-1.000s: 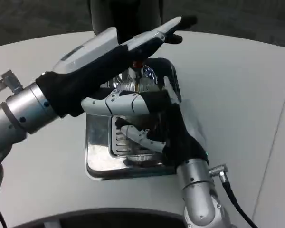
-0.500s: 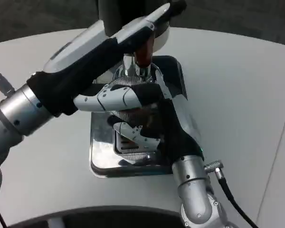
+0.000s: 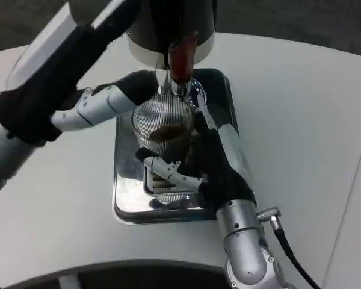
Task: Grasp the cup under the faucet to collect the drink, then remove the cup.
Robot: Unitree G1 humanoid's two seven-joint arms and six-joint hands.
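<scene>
Right robot hand (image 3: pixel 207 162): wrapped about the cup's side, fingers (image 3: pixel 168 171) curled across its front, holding it. Left robot hand (image 3: pixel 105 102): raised beside the dispenser (image 3: pixel 168 27), fingers toward the tap lever (image 3: pixel 182 57); open, holding nothing. White worktop (image 3: pixel 301 120). Steel drip tray (image 3: pixel 126 198) beneath. Cup (image 3: pixel 162 129): clear, ribbed, upright under the faucet (image 3: pixel 179 87), dark drink pooled inside. Likely light, rigid, slippery; best gripped mid-wall, kept level against spilling.

The white table (image 3: pixel 301 120) carries a shiny metal drip tray (image 3: pixel 127 201) near its centre, with the dispenser's base (image 3: pixel 144 48) at twelve o'clock.
</scene>
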